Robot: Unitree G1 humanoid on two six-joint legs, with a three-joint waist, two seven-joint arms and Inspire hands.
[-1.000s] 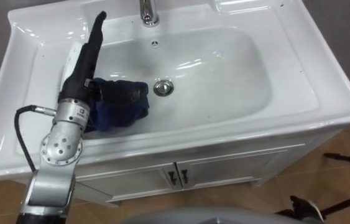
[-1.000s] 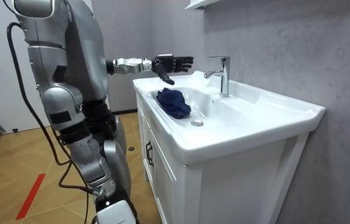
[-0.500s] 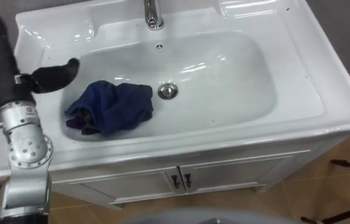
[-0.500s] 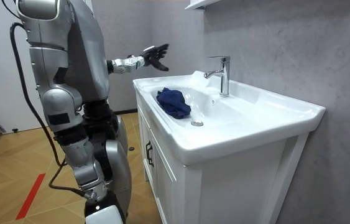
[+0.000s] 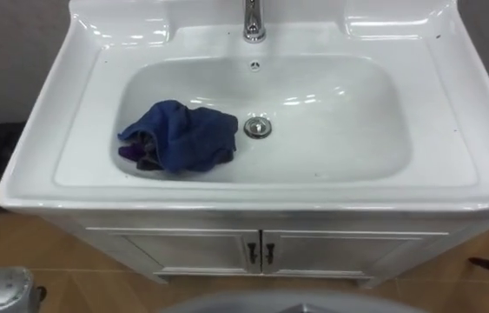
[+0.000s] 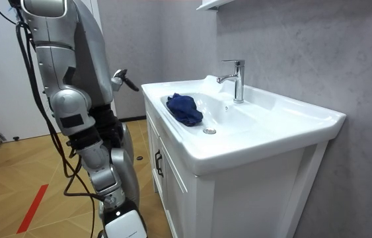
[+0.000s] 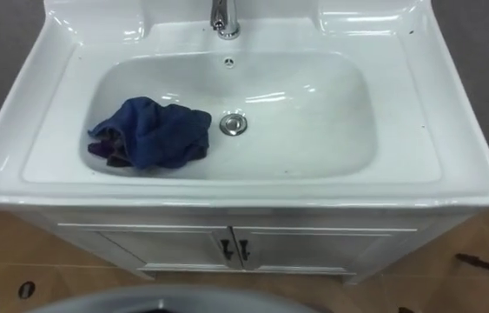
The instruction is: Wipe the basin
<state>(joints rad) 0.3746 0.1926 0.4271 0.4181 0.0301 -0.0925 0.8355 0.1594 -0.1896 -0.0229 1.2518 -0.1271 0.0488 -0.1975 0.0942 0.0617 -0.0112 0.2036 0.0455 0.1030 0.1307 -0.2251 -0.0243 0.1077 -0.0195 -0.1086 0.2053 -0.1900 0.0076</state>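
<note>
A white ceramic basin (image 5: pixel 457 113) spans both eye views, set on a white cabinet (image 5: pixel 175 250) whose two doors meet at a pair of small dark handles (image 5: pixel 260 253) at the lower centre. The crumpled dark blue cloth (image 5: pixel 181 139) lies inside the bowl, on its left slope. It sits just left of the round metal drain (image 5: pixel 258 127), close to it but not covering it. A chrome faucet (image 5: pixel 254 19) rises from the back rim at the top centre, and a small overflow hole (image 5: pixel 254 65) sits below it in the bowl's rear wall. The right half of the bowl is bare white.

In the room view the robot stands upright on the wooden floor (image 6: pixel 14 172) at the left of the frame, just beside the near end of the cabinet. Its dark left hand (image 6: pixel 125 79) is held close to its chest, left of the basin's corner and well apart from the cloth. It is too small to tell whether its fingers are spread or curled. A grey wall (image 6: pixel 291 46) backs the basin, a white shelf edge (image 6: pixel 210 4) shows at the top, and a red stripe (image 6: pixel 32 209) marks the floor at the lower left.
</note>
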